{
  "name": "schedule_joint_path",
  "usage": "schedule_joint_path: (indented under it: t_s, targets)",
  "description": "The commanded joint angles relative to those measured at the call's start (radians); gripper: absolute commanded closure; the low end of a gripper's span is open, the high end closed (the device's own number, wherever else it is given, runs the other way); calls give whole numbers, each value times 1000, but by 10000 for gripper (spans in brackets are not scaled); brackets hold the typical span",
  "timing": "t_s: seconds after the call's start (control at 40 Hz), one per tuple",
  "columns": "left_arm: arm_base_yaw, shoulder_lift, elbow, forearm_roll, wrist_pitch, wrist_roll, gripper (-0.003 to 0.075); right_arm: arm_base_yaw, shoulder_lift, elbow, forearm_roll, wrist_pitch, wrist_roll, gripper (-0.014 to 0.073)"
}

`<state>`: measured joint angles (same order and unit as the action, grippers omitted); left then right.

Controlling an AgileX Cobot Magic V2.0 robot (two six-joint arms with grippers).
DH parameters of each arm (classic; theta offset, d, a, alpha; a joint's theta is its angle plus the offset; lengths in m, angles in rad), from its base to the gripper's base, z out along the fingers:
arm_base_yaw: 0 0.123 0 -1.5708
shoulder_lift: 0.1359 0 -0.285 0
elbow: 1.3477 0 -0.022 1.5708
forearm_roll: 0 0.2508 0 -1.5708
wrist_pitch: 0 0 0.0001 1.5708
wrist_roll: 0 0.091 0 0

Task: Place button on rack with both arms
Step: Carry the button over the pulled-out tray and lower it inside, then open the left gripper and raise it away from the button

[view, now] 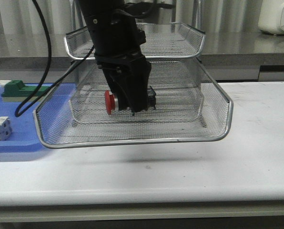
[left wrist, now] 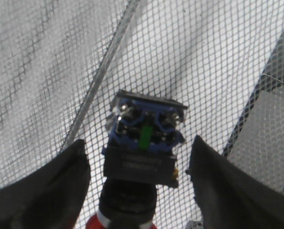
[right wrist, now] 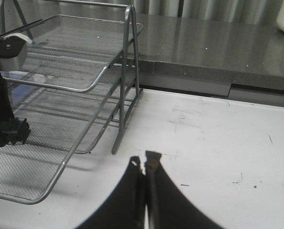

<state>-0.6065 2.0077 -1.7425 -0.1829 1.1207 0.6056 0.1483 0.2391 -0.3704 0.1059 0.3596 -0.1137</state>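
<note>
Inside the silver wire-mesh rack point(view: 213, 102), the left gripper's point(left wrist: 139, 179) spread jaws flank the red-capped button point(left wrist: 143, 152); the right gripper's point(right wrist: 145, 164) jaws are pressed together.

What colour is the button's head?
Red. The button lies between the left gripper's fingers in the rack; front view shows it best.

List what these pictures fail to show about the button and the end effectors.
- Front view: the left end effector covers most of the button; only its red head and part of its dark body show.
- Left wrist view: the red head is cut off by the frame edge; fingers stand apart from the body.
- Right end effector: missing from the front view.
</note>
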Motion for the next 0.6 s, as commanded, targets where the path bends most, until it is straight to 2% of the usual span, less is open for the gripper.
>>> schedule_joint_path:
  t_s: [0.0, 0.2, 0.33, 0.4, 0.58]
  targets:
    - [-7, -62, -60, -15, 48, -12, 231, -2, 9, -26, 4, -86, -1, 653]
    - [-7, -73, -142, -13, 174, -36, 235, -2, 9, -26, 4, -86, -1, 653]
    - [-7, -106, -146, 8, 171, -63, 268, -2, 9, -26, 4, -86, -1, 653]
    - [-7, -132, -142, 13, 171, -89, 322, -2, 9, -26, 4, -86, -1, 653]
    - [-5, -232, -55, 47, 171, -110, 540, -2, 9, -26, 4, -86, -1, 653]
